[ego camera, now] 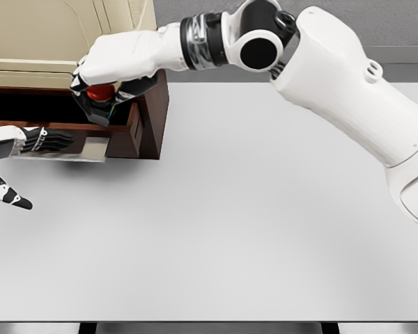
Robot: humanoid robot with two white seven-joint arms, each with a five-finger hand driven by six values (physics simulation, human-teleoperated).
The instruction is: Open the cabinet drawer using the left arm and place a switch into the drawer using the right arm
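From my head camera, my right hand (108,73) is stretched far across to the upper left, its fingers (90,104) curled and clamped on the switch (99,92), a small dark-bodied box with a rounded, glossy red button showing between them. I hold it from above, I judge, so it can go straight down into the drawer (129,129), which stands pulled out just beneath my fingertips; the switch looks to be over the drawer's dark opening, though whether it already touches the bottom I cannot tell. The drawer's walls are smooth reddish-brown wood with square edges, and it slides out of a cream-coloured cabinet (42,35) with softly moulded panels. My left hand (35,140) lies below and to the left of those fingertips, its dark segmented fingers (56,139) laid flat and relaxed, gripping nothing, right by the drawer's pale metallic handle (90,148), likely because the pull is done. Everything stands on a plain, matte white table (265,223).
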